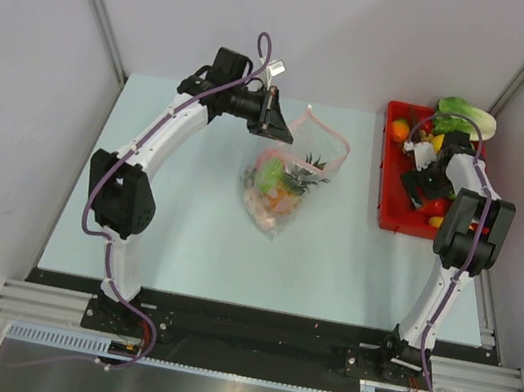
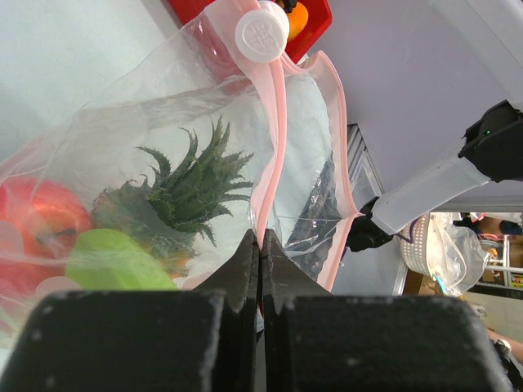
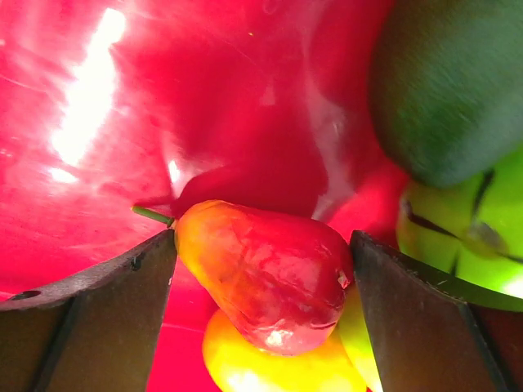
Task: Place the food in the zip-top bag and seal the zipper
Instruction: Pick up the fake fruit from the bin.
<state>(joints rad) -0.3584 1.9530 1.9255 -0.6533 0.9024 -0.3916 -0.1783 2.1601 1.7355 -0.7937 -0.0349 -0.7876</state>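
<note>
Right wrist: R claw spread astride red fruit in tray; left wrist: L claw pinches zipper; bag holds spiky fruit.

Colours, tray and bag
Red tray; clear zip-top bag, pink zipper, white slider; dark green spiky leaves; red-orange fruit.

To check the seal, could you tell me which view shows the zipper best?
Left wrist: the pink zipper runs down the middle of the frame, pinched in the left gripper. The top view shows it small; the right wrist, not at all.
</note>
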